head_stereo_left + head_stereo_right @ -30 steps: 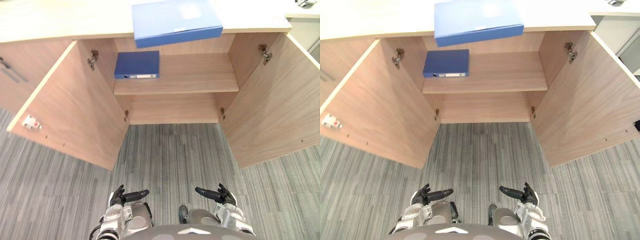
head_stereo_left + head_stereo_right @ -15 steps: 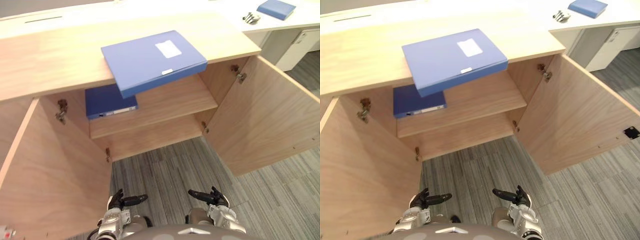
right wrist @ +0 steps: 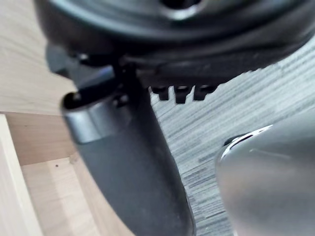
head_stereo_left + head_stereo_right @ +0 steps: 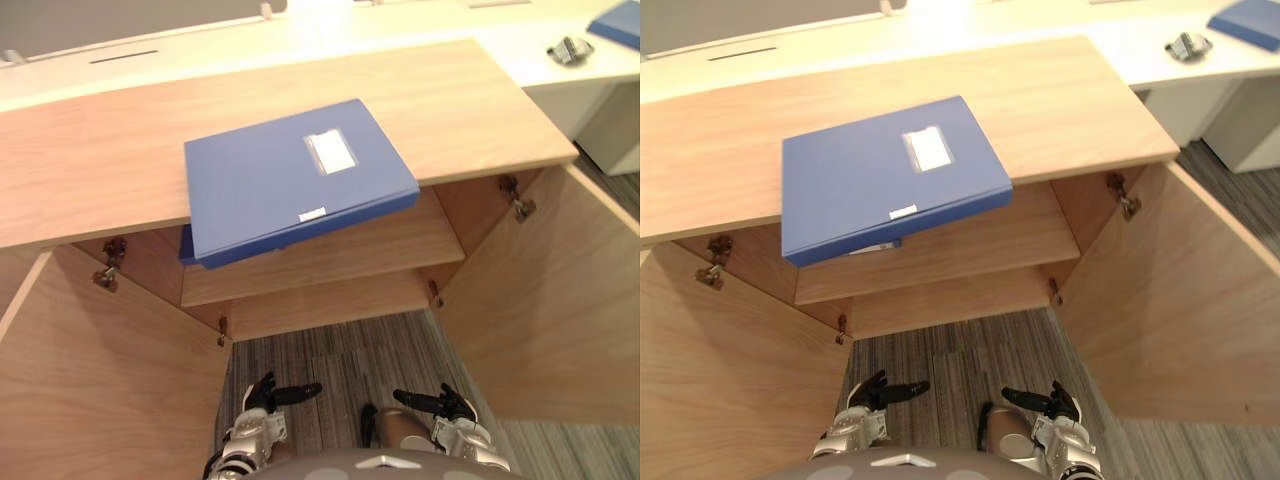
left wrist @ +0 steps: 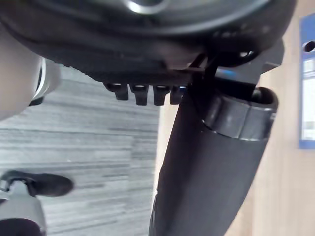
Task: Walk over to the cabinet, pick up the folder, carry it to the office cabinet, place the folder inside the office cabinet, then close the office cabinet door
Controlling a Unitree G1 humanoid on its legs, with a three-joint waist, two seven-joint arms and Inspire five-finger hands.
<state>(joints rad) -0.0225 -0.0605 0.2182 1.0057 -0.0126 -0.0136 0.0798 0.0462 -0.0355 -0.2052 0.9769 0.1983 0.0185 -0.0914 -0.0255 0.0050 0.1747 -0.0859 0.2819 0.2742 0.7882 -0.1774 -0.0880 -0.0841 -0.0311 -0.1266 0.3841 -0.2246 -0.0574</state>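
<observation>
"What is it facing?"

"The cabinet, pale wood, both doors wide open; the left door and right door flank a strip of grey carpet; one shelf runs across inside."

"And the folder?"

"The folder, blue, lies flat on the cabinet's top, skewed, its near edge hanging out past the front lip above the shelf; nothing touches it; a second folder, darker, peeps out on the shelf beneath it, toward the left end."

"The hands?"

"Both low over the carpet, well apart from the folder; the left hand and right hand hold nothing, fingers loose, thumbs stuck out toward each other."

"Anything behind?"

"A white desk beyond the cabinet; at its right end the corner of a third folder, and near it a small metal thing I cannot make out."
</observation>
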